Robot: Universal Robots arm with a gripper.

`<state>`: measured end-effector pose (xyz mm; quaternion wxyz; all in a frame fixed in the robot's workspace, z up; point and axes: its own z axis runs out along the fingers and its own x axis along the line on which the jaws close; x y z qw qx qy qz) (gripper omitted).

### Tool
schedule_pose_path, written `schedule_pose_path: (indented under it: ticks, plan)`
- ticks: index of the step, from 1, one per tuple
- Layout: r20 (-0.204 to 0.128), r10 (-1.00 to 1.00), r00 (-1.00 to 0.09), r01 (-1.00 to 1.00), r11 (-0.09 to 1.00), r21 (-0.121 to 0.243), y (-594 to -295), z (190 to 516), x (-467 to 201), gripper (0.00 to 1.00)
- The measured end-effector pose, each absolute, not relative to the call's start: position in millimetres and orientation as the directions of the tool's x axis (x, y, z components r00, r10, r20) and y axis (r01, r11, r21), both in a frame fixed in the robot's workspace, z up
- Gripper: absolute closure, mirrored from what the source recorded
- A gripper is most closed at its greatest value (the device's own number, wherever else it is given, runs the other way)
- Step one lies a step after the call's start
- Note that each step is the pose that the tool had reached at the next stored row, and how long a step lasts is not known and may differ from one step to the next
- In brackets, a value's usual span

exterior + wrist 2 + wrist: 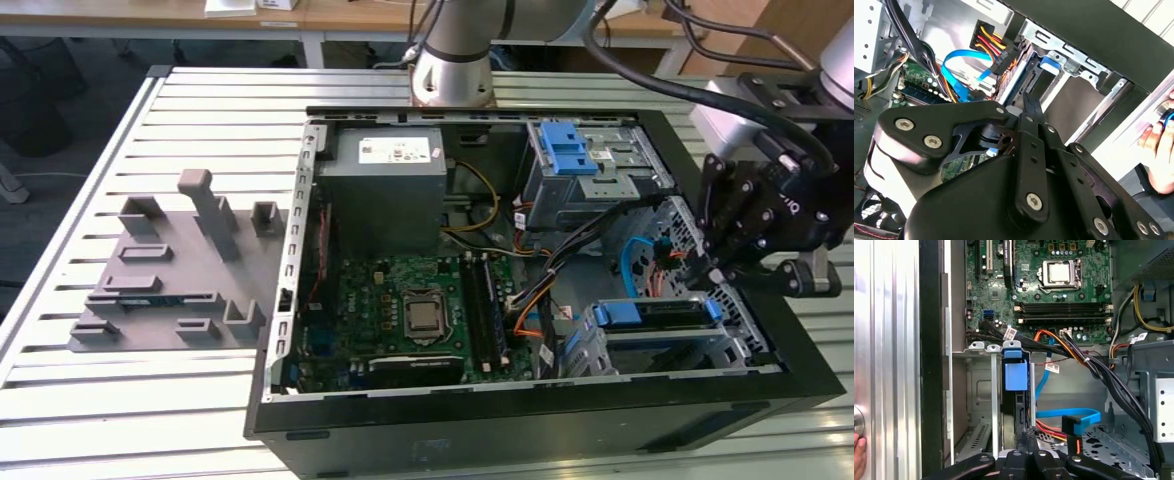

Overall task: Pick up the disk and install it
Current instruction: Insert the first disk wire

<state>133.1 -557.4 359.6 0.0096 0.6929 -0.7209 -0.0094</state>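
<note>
The disk sits in the lower drive bay of the open computer case, at the exterior view's right, its blue rail facing the motherboard. In the first wrist view the disk stands edge-on in the bay under its blue tab. My gripper hangs just behind the bay, over the disk's cable end. Its two thin black fingers lie together with no gap, and the gripper points along the disk's edge. In the second wrist view the gripper points at the bay opening. Contact with the disk is unclear.
A grey power supply box and a silver cage with a blue latch fill the case's far side. Blue and orange cables run close beside the disk bay. A person's hand rests outside the case wall. A grey fixture stands on the slatted table.
</note>
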Motion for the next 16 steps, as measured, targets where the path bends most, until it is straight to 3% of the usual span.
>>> schedule_pose_path:
  ticks: [16]
  plan:
    - [-0.003,-0.999,-0.053,-0.998,0.053,0.025,-539,361,144,0.89]
